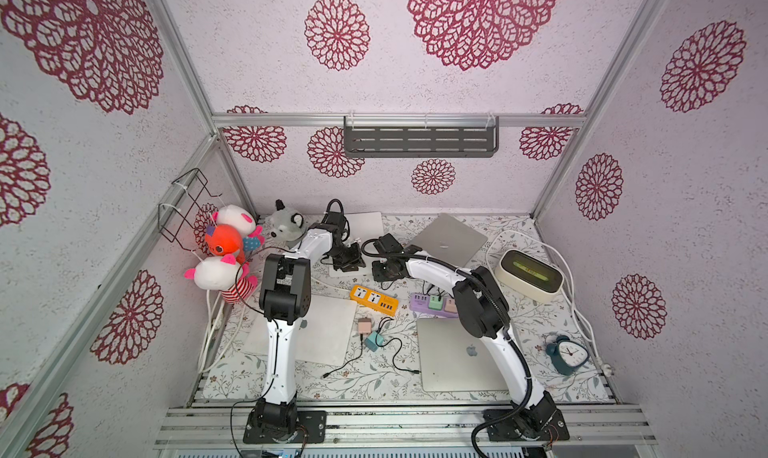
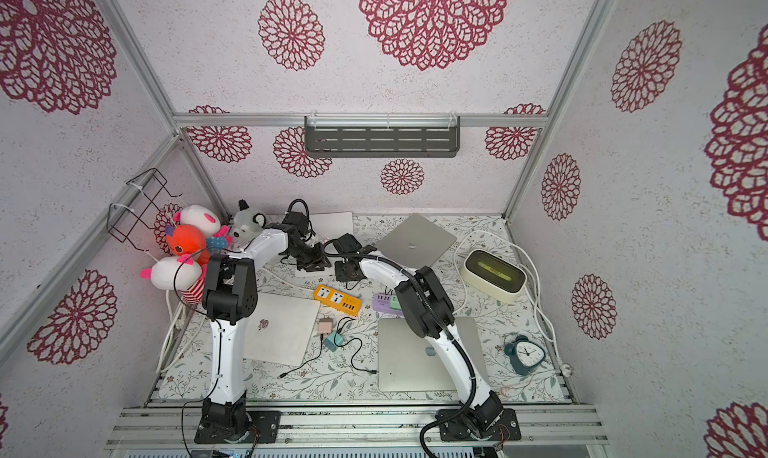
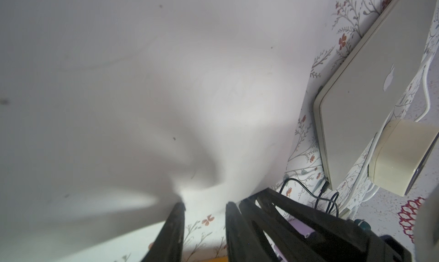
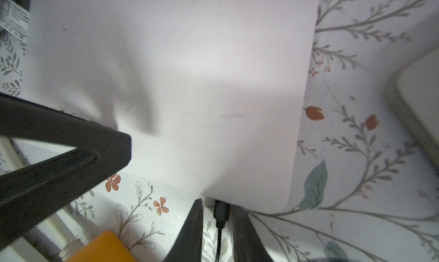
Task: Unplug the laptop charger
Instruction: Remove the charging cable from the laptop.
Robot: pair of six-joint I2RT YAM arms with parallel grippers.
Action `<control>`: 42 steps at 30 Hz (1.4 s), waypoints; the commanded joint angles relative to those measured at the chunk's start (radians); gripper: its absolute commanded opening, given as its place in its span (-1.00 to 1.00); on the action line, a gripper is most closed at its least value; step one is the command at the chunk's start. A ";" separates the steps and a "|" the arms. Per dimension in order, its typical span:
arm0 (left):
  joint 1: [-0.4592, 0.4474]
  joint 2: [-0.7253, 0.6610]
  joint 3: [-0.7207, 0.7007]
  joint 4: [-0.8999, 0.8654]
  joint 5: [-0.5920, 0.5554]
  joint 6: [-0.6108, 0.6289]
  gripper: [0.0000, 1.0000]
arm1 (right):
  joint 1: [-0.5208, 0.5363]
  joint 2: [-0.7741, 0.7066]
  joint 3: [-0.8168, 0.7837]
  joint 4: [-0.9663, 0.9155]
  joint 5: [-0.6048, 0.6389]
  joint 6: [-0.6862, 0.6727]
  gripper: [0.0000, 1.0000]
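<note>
Black charger plug point(image 4: 222, 213) lodged in flat white laptop's point(image 4: 190, 82) near edge, flanked by parted fingers of right gripper point(image 4: 219, 207), thin gap showing. Left gripper point(image 3: 205, 205) likewise parted, empty, tips at same laptop.

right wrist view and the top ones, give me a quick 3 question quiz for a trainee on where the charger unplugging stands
1. True or false: the black plug is already out of the white laptop.
2. Pick one. The jaws of the right gripper stand: A) one on each side of the plug, B) both on one side of it, C) nowhere near it.
3. Fill in the colour: in a top view, the power strip closest to the right gripper is ___.

Key
1. False. The plug sits in the laptop's edge.
2. A
3. orange
</note>
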 commanded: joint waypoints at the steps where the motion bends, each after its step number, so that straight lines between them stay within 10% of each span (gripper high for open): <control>1: 0.008 0.018 0.001 -0.006 0.009 0.012 -0.35 | 0.005 0.035 0.030 -0.017 0.070 -0.009 -0.54; 36: 0.008 0.005 -0.022 -0.011 0.001 0.016 -0.37 | 0.005 0.025 0.051 -0.147 0.121 -0.063 -0.74; 42: 0.008 0.001 -0.028 -0.012 -0.003 0.017 -0.37 | -0.001 -0.007 -0.015 0.014 -0.074 0.040 -0.75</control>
